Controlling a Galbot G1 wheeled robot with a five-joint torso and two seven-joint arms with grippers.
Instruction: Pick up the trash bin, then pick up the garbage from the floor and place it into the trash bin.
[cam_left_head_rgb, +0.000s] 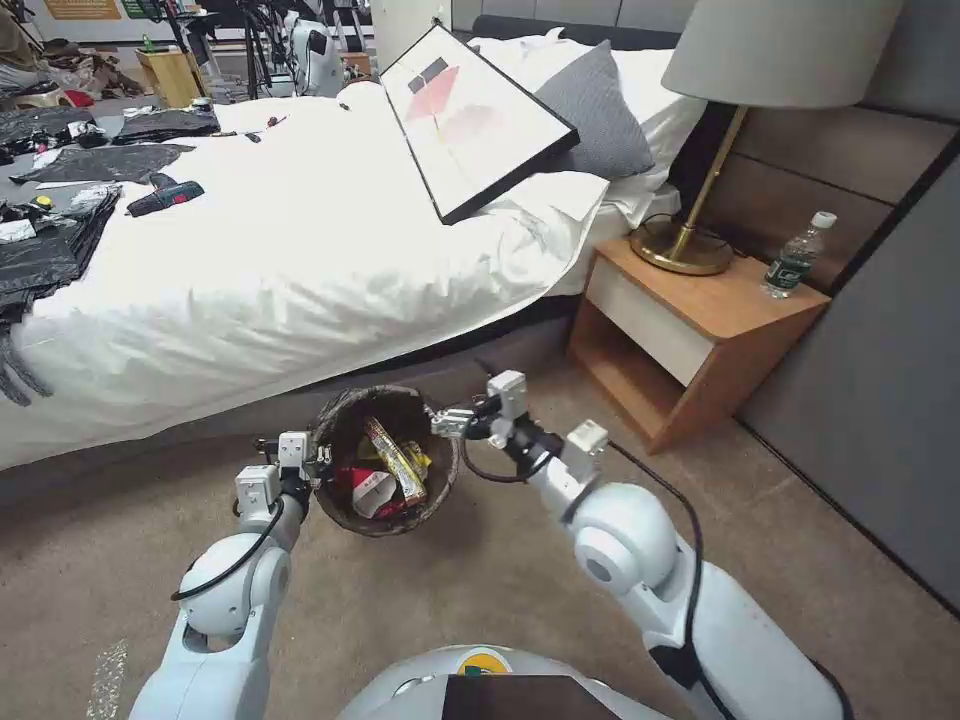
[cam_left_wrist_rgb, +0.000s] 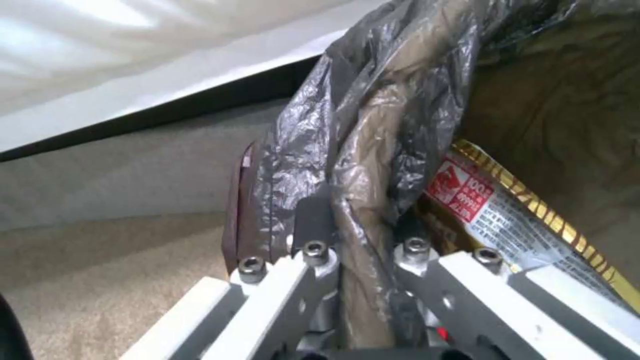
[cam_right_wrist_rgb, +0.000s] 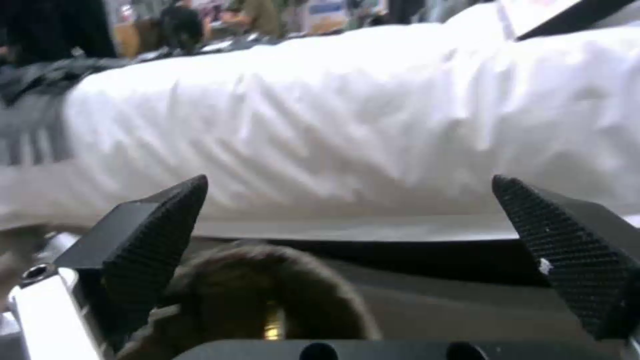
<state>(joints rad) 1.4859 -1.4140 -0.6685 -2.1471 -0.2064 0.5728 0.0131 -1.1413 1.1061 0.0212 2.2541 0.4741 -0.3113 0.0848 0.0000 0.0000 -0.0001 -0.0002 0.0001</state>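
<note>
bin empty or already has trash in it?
Has trash: the trash bin holds a yellow wrapper and a red-and-white cup, seen from the head view.

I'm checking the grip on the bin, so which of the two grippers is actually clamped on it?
The left gripper: it is shut on the bag-lined rim of the trash bin. The right gripper sits at the opposite rim, jaws wide open, holding nothing.

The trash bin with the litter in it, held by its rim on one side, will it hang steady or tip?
The trash bin probably hangs tilted, since the left gripper pinches only one side of the rim. The crinkly bag liner may slip under the fingers. The wrappers look light, so little load. The right gripper is open beside it.
</note>
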